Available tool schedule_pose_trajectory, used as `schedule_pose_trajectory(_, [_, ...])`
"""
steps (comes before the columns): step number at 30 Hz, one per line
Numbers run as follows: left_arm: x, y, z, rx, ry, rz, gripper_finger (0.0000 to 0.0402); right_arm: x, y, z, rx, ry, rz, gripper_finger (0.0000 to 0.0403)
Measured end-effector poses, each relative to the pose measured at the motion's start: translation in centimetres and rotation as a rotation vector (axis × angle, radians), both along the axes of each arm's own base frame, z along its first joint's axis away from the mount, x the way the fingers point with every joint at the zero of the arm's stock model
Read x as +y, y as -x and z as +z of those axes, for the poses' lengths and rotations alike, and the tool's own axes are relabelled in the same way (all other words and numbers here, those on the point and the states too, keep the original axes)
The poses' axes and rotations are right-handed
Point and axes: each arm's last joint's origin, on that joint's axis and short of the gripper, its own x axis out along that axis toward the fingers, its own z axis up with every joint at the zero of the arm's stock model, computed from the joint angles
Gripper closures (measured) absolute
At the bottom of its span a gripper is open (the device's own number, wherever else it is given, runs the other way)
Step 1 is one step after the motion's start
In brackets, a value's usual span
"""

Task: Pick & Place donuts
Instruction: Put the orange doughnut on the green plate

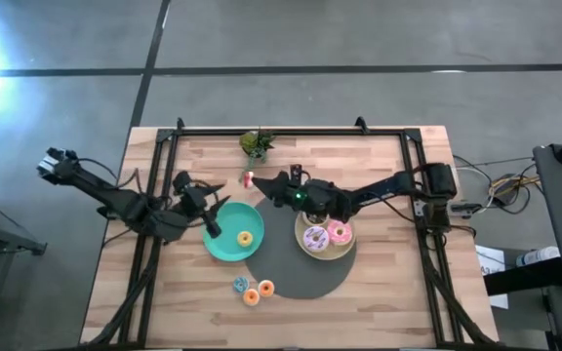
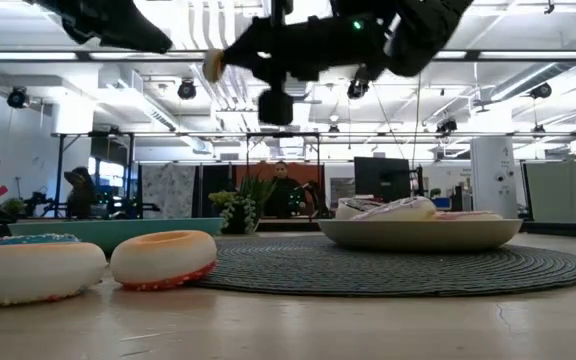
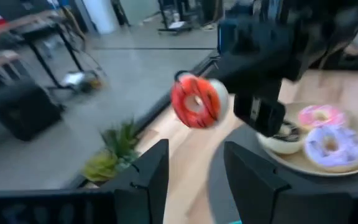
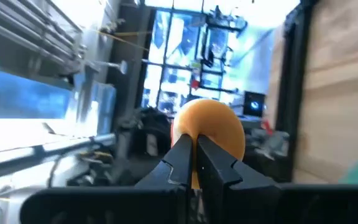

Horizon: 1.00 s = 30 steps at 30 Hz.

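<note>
Pretty standard open workshop space; grey concrete floor [image 1: 359,49] with dark seam lines running across it; ceiling strip lights [image 2: 118,55] glowing over dark racks and a monitor [image 2: 381,178] at the back; a person [image 2: 282,190] sits way off behind the wooden table [image 1: 388,292].

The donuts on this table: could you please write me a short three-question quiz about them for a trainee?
1. True or false: the right gripper is shut on a red-iced donut, while the left gripper is open and empty.
2. Which plate holds the lilac donut? A: teal plate. B: pale-yellow plate.
3. Fill in: ___ small donuts lie off the plates.
Key: 1 true; 2 B; 3 three.
</note>
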Motion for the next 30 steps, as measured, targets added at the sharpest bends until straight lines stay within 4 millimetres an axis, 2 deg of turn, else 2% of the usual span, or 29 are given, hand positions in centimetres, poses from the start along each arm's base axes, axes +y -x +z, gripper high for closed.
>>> schedule_pose_trajectory(5, [-0.4,-1.0,-0.7,0.036,-0.095,0.098,0.0273,-0.6,-1.3,2.4,-0.06,0.019,-0.031,0.0394])
schedule_pose_trajectory(9, [-0.2,-1.0,-0.6,0.016,-0.159,0.212,0.0261,-1.0,-1.9,3.1,-0.02,0.005,-0.037,0.0394])
schedule_pose_trajectory(17, [-0.1,-1.1,-0.3,0.029,-0.138,0.154,0.023,-1.5,-2.3,3.1,-0.018,-0.08,-0.044,0.0394])
schedule_pose_trajectory(24, [0.6,-1.6,-0.3,0.008,-0.142,0.227,0.0227,-1.6,-2.3,3.1,-0.055,-0.152,-0.066,0.0394])
schedule_pose_trajectory(30, [1.4,-2.9,-0.5,0.034,-0.148,0.226,0.0227,-1.6,-2.3,3.1,-0.056,-0.153,-0.076,0.0394])
